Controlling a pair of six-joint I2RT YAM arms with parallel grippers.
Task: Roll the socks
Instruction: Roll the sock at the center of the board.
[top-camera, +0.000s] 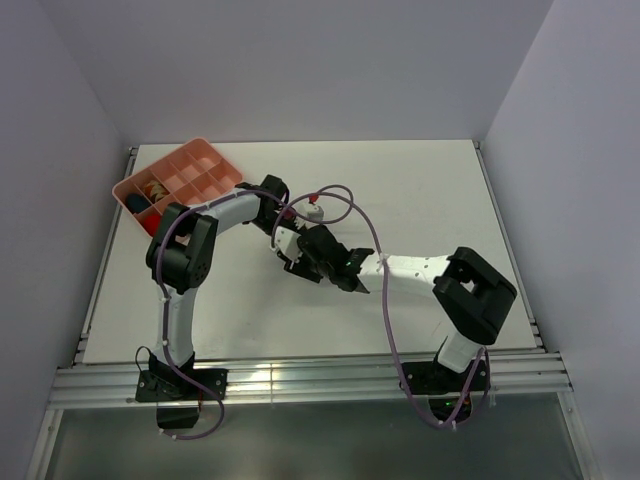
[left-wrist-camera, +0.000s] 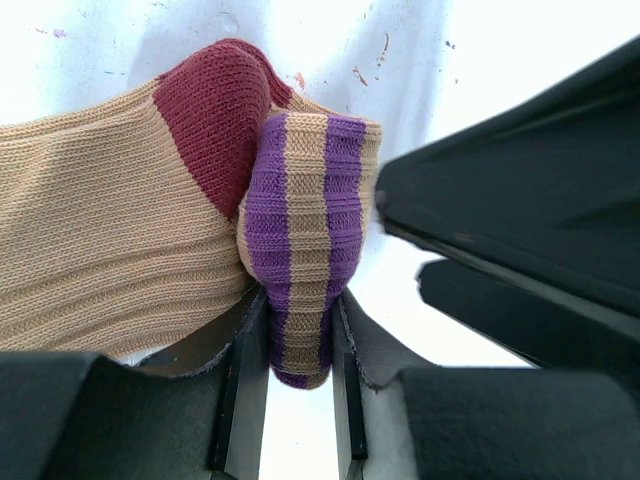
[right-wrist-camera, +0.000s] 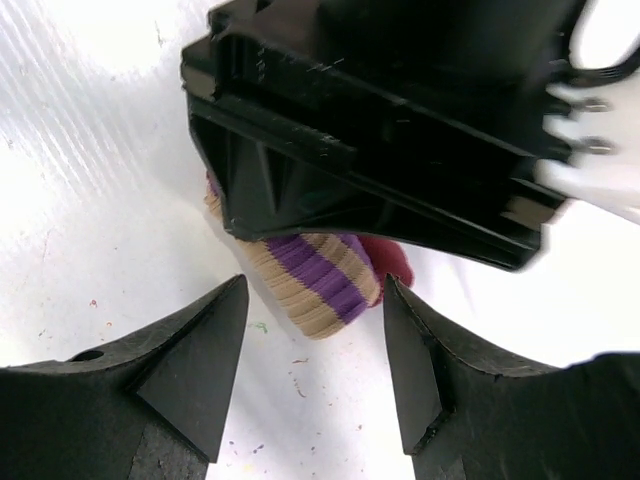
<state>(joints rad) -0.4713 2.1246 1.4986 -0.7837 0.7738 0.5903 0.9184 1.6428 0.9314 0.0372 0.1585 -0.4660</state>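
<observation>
**Sock rolling, cuff-hold step: left pincer (left-wrist-camera: 298, 335) clenched on the cuff, right pincer (right-wrist-camera: 315, 300) released.**

The tan ribbed fabric sock with a dark red patch (left-wrist-camera: 110, 230) lies on the white desk (left-wrist-camera: 480, 60) and fills the left half of the left wrist view. Its purple-and-tan striped cuff (left-wrist-camera: 305, 215) stands at frame centre, nipped between the left fingers. In the right wrist view the cuff sits lower centre, just ahead of the parted right fingers. Finished rolls show in the orange box, so the work is well under way. The next move calls for the right pincer to take fabric beside the left hold without striking the crowding left pincer.
</observation>
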